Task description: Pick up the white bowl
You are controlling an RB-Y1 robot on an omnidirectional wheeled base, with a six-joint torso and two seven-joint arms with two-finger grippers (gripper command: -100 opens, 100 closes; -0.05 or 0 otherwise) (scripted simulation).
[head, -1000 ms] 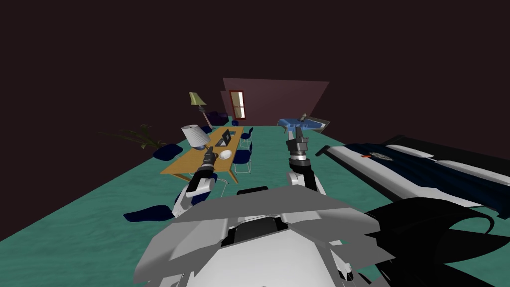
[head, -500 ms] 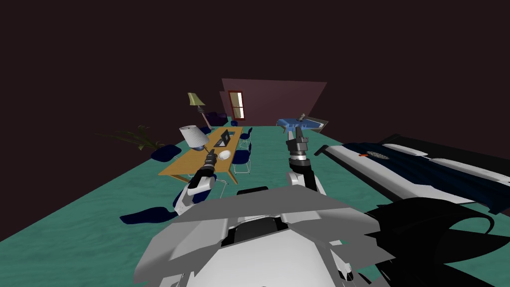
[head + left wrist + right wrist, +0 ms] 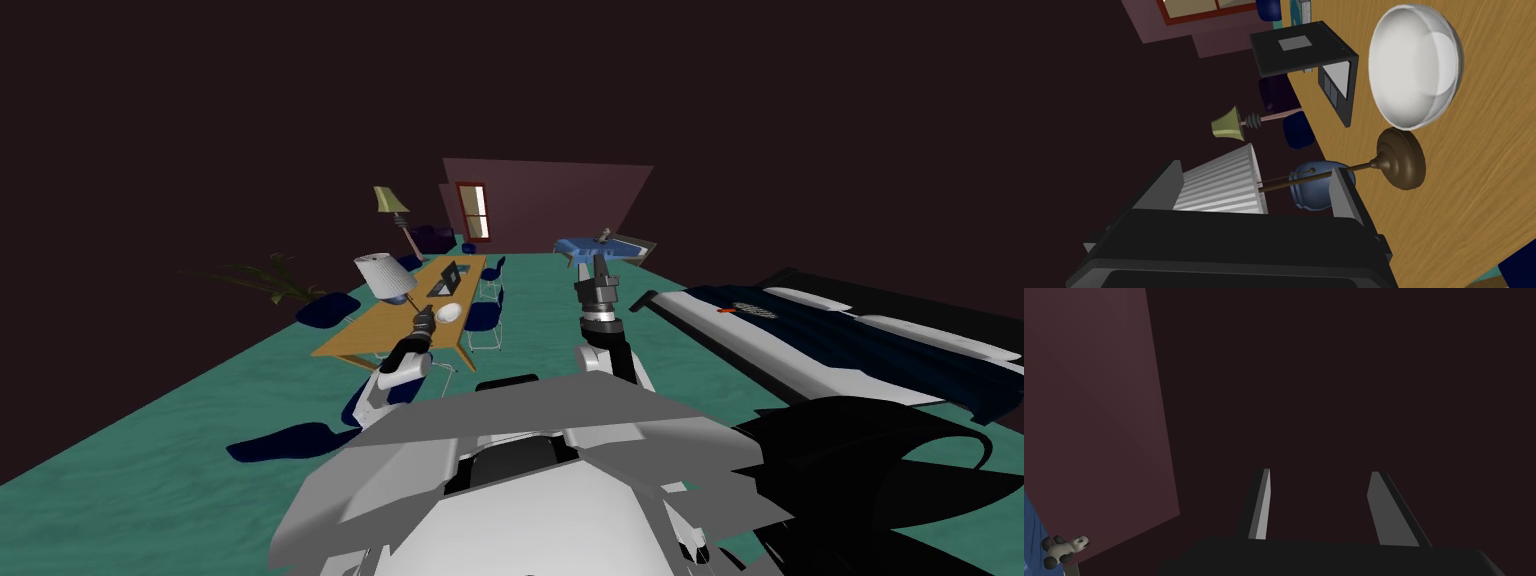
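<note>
Seen past open, empty left gripper (image 3: 1256,192): round white bowl (image 3: 1416,65), ahead and off-line, beyond brown disc lamp base (image 3: 1401,157), near wooden table's (image 3: 1474,200) long edge.

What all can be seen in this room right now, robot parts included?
white bowl: one, white, on the table beside the table lamp's base.
table: one, wooden, on the teal floor.
table lamp: one, brown base, white pleated shade, on the table.
laptop: one, black, open, on the table beyond the bowl.
chairs: several, dark blue, around the table.
floor lamp: one, yellow-green shade, past the table.
plant: one, green, left of the table.
bed: one, dark blue cover, on the robot's right.
plush toy: one, black and white, on a blue surface.
window: one, red frame, far wall.
left end effector: open, over the table near the bowl, holding nothing.
right end effector: open, raised, empty.
</note>
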